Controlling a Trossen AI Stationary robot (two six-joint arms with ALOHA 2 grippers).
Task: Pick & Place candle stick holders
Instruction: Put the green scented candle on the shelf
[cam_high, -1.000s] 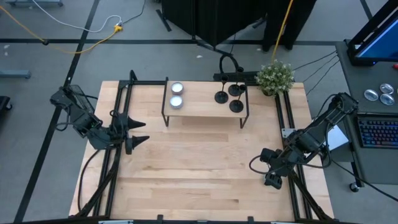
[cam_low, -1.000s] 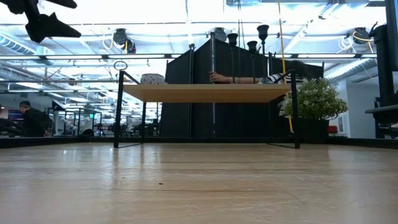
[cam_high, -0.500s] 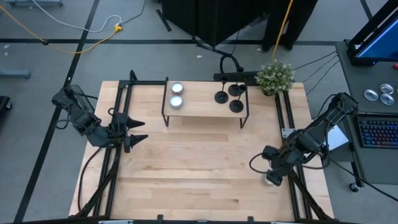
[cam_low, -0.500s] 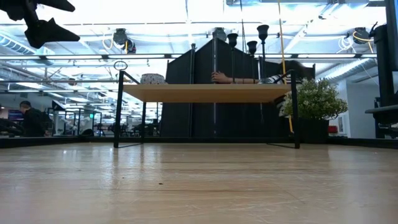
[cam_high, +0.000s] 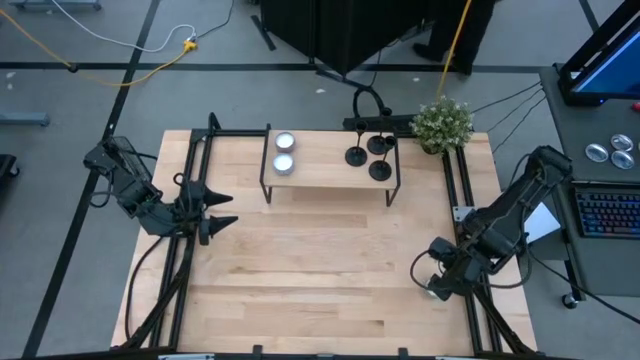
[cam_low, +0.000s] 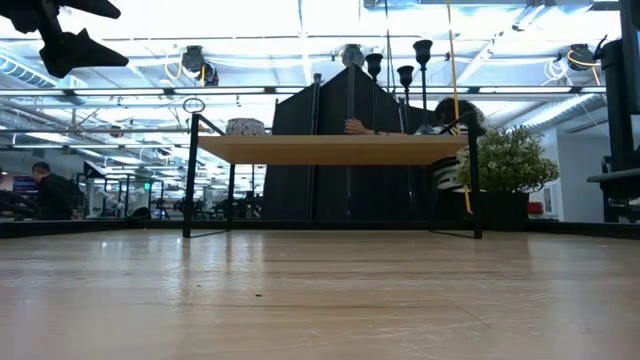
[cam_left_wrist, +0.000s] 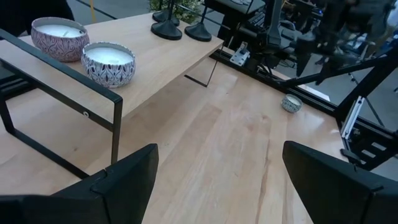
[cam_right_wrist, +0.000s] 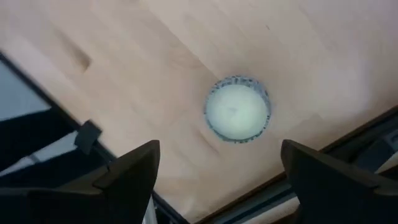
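right gripper hovers low over the table's right edge, at about 4 o'clock from table centre; its fingers are spread wide and hold nothing. directly beneath it, between the fingers in the right wrist view, lies a round patterned candle cup filled with pale wax, resting on the wood beside the dark frame rail. the same cup shows far off in the left wrist view.

left gripper waits at 9 o'clock, above the left rail, fingers wide apart and empty.

the three candle stick holders stand clustered at the right end of the raised shelf, at 12 o'clock. two patterned candle cups with white wax sit side by side at the shelf's left end.

a potted plant stands at the table's far right corner, about 1 o'clock.

in the low view only the holders' stems and cups rise above the shelf; their bases are hidden. a person behind the shelf is largely concealed.
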